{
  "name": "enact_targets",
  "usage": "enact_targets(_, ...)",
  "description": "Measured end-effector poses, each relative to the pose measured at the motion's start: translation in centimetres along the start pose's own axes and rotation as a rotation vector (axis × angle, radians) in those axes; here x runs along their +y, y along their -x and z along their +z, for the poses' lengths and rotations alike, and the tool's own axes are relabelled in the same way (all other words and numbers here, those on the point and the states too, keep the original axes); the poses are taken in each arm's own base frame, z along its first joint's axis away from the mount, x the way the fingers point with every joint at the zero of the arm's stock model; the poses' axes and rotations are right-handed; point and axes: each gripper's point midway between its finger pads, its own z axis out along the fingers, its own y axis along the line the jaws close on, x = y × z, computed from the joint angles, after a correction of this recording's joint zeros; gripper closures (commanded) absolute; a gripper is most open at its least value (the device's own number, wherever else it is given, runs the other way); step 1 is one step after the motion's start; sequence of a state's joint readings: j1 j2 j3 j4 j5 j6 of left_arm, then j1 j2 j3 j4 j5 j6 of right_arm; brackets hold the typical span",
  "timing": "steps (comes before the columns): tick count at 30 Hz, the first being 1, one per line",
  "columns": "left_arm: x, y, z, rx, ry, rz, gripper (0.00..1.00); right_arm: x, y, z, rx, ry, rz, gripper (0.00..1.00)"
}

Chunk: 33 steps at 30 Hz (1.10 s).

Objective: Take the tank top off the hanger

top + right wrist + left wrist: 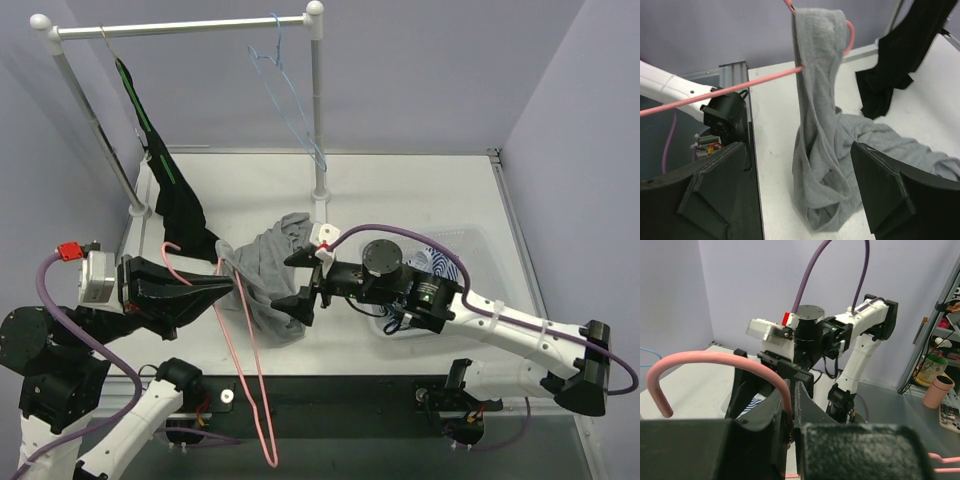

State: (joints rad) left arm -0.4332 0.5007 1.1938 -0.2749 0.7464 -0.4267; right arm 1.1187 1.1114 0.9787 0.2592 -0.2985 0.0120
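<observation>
A pink hanger [243,370] slants from beside my left gripper [232,284] toward the near edge, and that gripper is shut on its neck just below the hook [715,358]. The grey tank top [268,278] still hangs from one end of the hanger [740,90]. Its lower part is heaped on the table [825,165]. My right gripper [302,281] stands open, with its fingers still short of the hanging cloth [797,150] and nothing held between them.
A black garment [172,190] hangs from the rack [180,27] at the back left, and its hem lies on the table. A blue hanger [290,100] hangs by the rack's right post. A bin with striped cloth [440,262] sits under my right arm.
</observation>
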Motion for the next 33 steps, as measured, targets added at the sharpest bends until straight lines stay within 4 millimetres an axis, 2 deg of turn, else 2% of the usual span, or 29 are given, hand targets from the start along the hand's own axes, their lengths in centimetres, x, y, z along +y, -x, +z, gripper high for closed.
enact_targets(4, -0.6, 0.5, -0.2, -0.014, -0.017, -0.004, 1.00, 1.0, 0.0, 2.6, 0.004, 0.100, -0.021, 0.11)
enact_targets(8, -1.1, 1.1, -0.2, -0.033, -0.028, 0.000, 1.00, 1.3, -0.9, 5.3, 0.029, 0.151, -0.020, 0.11)
enact_targets(17, -1.6, 1.7, -0.3, -0.047, -0.043, 0.005, 1.00, 1.2, -4.6, 8.0, 0.094, 0.192, -0.006, 0.12)
enact_targets(22, -1.8, 1.9, -0.3, -0.051, -0.046, 0.002, 1.00, -0.2, -7.6, 9.7, 0.156, 0.135, 0.004, 0.14)
enact_targets(24, -1.9, 2.1, -0.4, -0.055, -0.049, 0.005, 1.00, -1.2, -9.0, 10.4, 0.186, 0.094, 0.011, 0.24)
enact_targets(25, -2.0, 2.2, -0.4, -0.057, -0.051, 0.006, 1.00, -1.7, -9.6, 10.7, 0.199, 0.071, 0.016, 0.33)
enact_targets(26, -2.1, 2.3, -0.4, -0.059, -0.053, 0.007, 1.00, -2.3, -10.2, 10.9, 0.212, 0.048, 0.022, 0.55)
enact_targets(29, -2.2, 2.4, -0.4, -0.063, -0.056, 0.003, 1.00, -3.8, -11.7, 11.2, 0.242, -0.007, 0.032, 0.87)
enact_targets(31, -2.2, 2.4, -0.4, -0.065, -0.058, -0.006, 1.00, -4.5, -12.0, 11.3, 0.246, -0.037, 0.038, 1.00)
enact_targets(33, -2.2, 2.2, -0.5, -0.065, -0.058, -0.011, 1.00, -5.2, -11.8, 11.4, 0.235, -0.075, 0.037, 1.00)
